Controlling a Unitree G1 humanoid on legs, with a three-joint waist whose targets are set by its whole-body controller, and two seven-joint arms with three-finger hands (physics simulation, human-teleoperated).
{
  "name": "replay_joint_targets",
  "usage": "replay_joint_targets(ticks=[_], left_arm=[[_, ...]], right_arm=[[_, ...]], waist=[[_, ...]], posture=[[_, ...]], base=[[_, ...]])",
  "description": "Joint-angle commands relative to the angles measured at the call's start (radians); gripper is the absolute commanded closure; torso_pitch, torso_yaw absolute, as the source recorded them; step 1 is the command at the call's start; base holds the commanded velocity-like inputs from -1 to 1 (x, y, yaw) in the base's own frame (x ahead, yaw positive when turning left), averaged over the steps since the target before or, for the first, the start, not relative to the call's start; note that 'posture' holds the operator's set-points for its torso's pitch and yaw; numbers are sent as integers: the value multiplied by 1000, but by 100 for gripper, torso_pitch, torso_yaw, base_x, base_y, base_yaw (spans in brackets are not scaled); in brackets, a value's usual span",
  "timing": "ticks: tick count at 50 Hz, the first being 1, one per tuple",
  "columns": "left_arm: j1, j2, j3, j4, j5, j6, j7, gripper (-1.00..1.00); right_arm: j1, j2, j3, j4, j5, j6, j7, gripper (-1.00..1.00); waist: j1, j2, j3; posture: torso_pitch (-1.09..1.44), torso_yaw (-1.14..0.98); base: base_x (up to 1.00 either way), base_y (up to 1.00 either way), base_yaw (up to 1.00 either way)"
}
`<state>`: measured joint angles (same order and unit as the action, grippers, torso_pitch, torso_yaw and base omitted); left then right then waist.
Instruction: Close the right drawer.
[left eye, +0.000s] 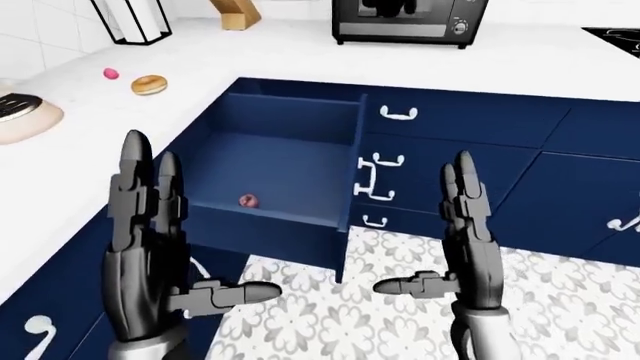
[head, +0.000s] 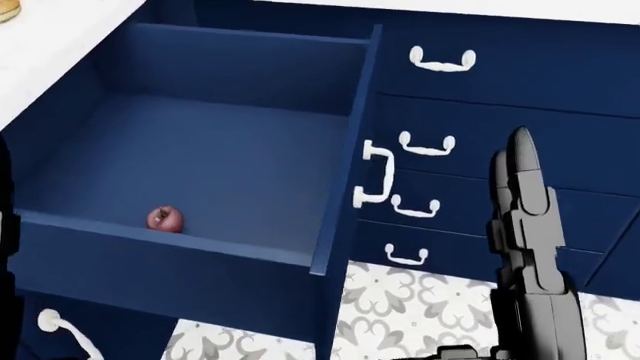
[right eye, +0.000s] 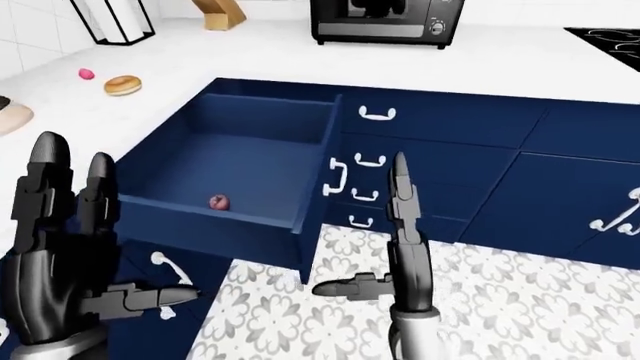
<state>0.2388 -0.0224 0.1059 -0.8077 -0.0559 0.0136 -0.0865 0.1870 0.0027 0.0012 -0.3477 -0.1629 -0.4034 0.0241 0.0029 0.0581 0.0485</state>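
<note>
The navy drawer (left eye: 270, 161) stands wide open below the white counter, drawn out toward the right of the left-eye view. Its front panel (head: 345, 150) shows edge-on, with a white handle (head: 375, 176) facing right. A small red fruit (head: 165, 218) lies inside by the near wall. My left hand (left eye: 175, 247) is open and upright, low left, in front of the drawer's near wall. My right hand (left eye: 455, 244) is open and upright, right of the drawer front, apart from the handle. Neither hand touches the drawer.
Closed navy drawers with white handles (left eye: 398, 113) fill the cabinet run to the right. A doughnut (left eye: 149, 85) and a pink thing (left eye: 110, 73) lie on the counter (left eye: 80, 142). A black oven (left eye: 410, 19) stands at the top. Patterned floor tiles (left eye: 340, 315) lie below.
</note>
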Motion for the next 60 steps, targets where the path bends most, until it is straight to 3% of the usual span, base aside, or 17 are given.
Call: replay_joint_targets(ticks=[1,9,12,13,21,25,26,37,40,41,44,49,51,55,57,58,60], left_arm=[[-11,-2,-12,-52,-1,-17,1,-100],[-8,-2,-15,-43,1,-26,0,-100],[-6,-2,-14,-38,0,-33,-1,-100],[-6,-2,-12,-35,-1,-34,-1,-100],[-3,-3,-13,-30,-1,-43,-3,-100],[-1,-3,-15,-27,1,-46,-3,-100],[-1,-3,-15,-29,1,-46,-3,-100],[-3,-2,-15,-28,1,-45,-2,-100],[-4,-2,-13,-32,-1,-40,-2,-100],[-3,-2,-14,-33,1,-41,-2,-100],[-5,-2,-13,-36,0,-36,-1,-100],[-5,-2,-17,-35,2,-37,-1,-100],[-6,-2,-17,-36,2,-34,0,-100],[-5,-2,-21,-39,6,-33,2,-100],[-6,-2,-20,-41,5,-29,3,-100],[-7,-1,-20,-40,5,-29,3,-100],[-6,-1,-21,-39,6,-30,3,-100]], right_arm=[[8,-6,-10,-73,-3,-29,-5,-100],[58,-1,24,-139,-51,-52,-24,-100],[61,-2,29,-137,-58,-58,-32,-100],[61,-3,29,-137,-58,-57,-33,-100],[45,-7,25,-113,-58,-52,-38,-100],[40,-8,23,-110,-56,-52,-38,-100],[40,-8,23,-110,-58,-51,-38,-100],[35,-7,22,-90,-56,-54,-40,-100],[39,-6,26,-90,-57,-57,-41,-100],[40,-7,26,-92,-58,-58,-41,-100],[39,-8,23,-93,-58,-54,-43,-100],[40,-8,22,-92,-56,-57,-42,-100],[36,-8,20,-98,-47,-51,-37,-100],[36,-7,20,-92,-53,-53,-40,-100],[36,-6,21,-91,-55,-54,-41,-100],[34,-6,20,-88,-53,-55,-41,-100],[37,-6,22,-88,-56,-58,-42,-100]], waist=[[-2,5,-4],[-5,-72,-3],[-8,-132,-14],[-22,-106,-3],[-12,-68,-3],[-11,43,-27],[-1,8,-19],[-2,-75,-6],[-5,-133,-19],[-17,-97,-9],[-16,-107,-13],[-11,-69,-6],[-11,-97,-3],[-23,-25,-5],[-17,61,-30],[-7,11,-19],[-2,6,-8]], posture=[[0,0],[0,0],[0,0],[0,0],[0,0],[0,0],[0,0],[0,0],[0,0],[0,0],[0,0],[0,0],[0,0],[0,0],[0,0],[0,0],[0,0]], base=[[0,26,0],[0,25,0],[0,24,0],[0,24,0],[0,25,0],[0,25,0],[0,25,0],[0,23,0],[0,19,0],[0,19,0],[0,20,0],[0,31,0],[4,68,0],[3,49,0],[2,49,0],[3,49,0],[3,41,0]])
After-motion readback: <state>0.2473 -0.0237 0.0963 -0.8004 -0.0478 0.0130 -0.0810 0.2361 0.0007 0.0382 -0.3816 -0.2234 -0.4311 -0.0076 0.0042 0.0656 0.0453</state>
